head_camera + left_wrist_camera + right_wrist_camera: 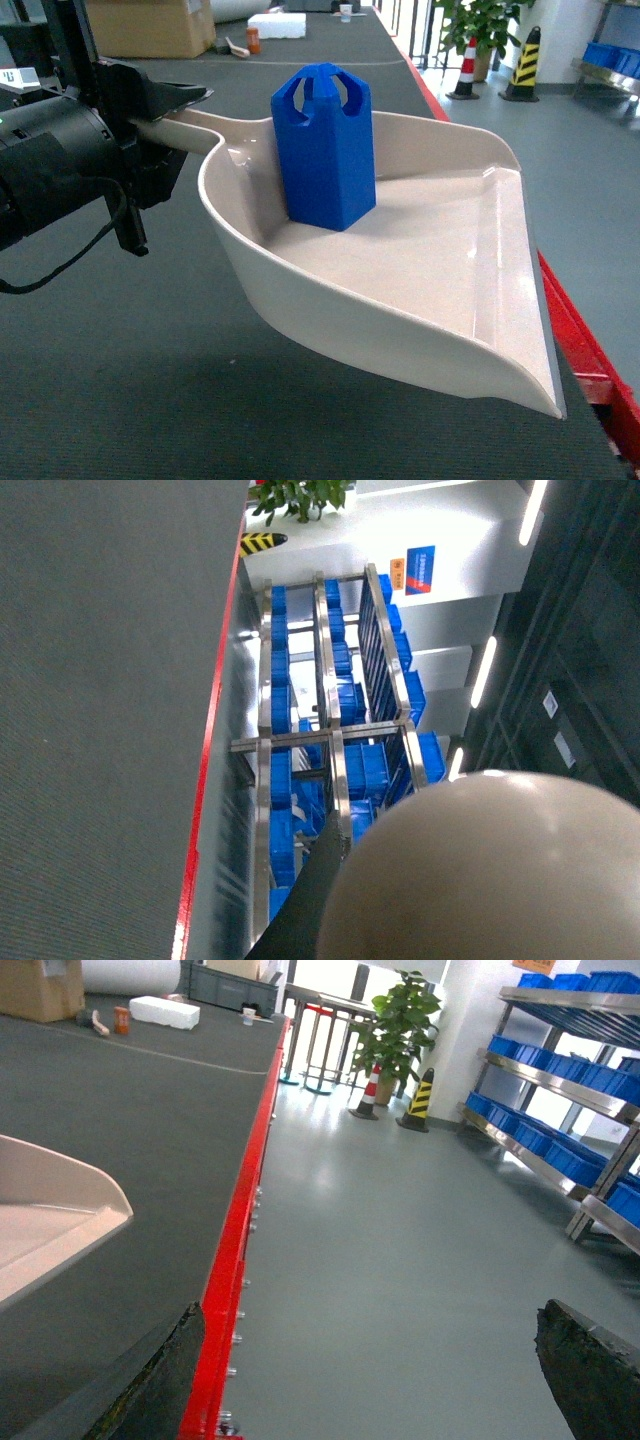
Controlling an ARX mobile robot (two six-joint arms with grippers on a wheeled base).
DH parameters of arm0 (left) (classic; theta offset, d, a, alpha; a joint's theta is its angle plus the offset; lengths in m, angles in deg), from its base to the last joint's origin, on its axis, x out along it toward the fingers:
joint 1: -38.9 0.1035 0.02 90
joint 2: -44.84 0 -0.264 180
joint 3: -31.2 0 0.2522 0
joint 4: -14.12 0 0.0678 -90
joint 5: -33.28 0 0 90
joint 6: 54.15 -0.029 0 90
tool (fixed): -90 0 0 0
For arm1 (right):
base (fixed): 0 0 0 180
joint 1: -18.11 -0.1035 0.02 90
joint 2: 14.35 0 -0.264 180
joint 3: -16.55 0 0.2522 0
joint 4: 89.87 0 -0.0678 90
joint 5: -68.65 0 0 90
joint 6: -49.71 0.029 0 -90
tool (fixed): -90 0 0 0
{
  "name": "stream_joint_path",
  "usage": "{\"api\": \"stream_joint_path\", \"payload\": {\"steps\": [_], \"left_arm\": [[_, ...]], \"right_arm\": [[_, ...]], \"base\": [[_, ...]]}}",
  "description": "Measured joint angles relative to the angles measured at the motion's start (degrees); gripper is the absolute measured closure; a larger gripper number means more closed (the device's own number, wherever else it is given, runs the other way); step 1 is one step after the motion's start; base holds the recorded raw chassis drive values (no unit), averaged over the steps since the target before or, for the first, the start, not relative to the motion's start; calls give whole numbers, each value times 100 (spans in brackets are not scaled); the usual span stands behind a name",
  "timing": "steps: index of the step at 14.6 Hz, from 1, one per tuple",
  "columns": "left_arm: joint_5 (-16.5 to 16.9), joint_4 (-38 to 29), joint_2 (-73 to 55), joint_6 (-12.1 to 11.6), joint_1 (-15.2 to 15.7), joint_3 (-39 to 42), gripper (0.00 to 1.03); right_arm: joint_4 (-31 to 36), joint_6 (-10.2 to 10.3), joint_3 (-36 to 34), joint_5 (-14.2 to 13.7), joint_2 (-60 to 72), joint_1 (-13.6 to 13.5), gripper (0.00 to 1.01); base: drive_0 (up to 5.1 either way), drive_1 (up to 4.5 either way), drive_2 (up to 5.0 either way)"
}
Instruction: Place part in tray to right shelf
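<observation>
Part [323, 148] stood upright in the tray [440, 290], toward its handle end, above the dark table [120, 380]. At the tray's handle the left gripper [165, 125] was clamped on the handle. Beyond the table's red edge, the right gripper [370, 1370] had its fingers spread wide, holding nothing, with the right shelf [560, 1070] well apart.
</observation>
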State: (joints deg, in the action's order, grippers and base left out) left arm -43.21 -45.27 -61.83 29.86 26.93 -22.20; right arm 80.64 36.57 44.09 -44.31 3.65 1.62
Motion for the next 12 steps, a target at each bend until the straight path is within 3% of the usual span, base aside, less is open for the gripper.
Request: {"api": "stream_joint_path", "payload": {"steps": [3, 12], "left_arm": [[-22, 26, 15, 0, 0, 0, 91], [2, -20, 22, 4, -7, -9, 91]], "right_arm": [[-9, -2, 0, -7, -9, 0, 3], [0, -2, -2, -2, -11, 0, 3]], "base": [[0, 0, 0], [490, -246, -246]]}}
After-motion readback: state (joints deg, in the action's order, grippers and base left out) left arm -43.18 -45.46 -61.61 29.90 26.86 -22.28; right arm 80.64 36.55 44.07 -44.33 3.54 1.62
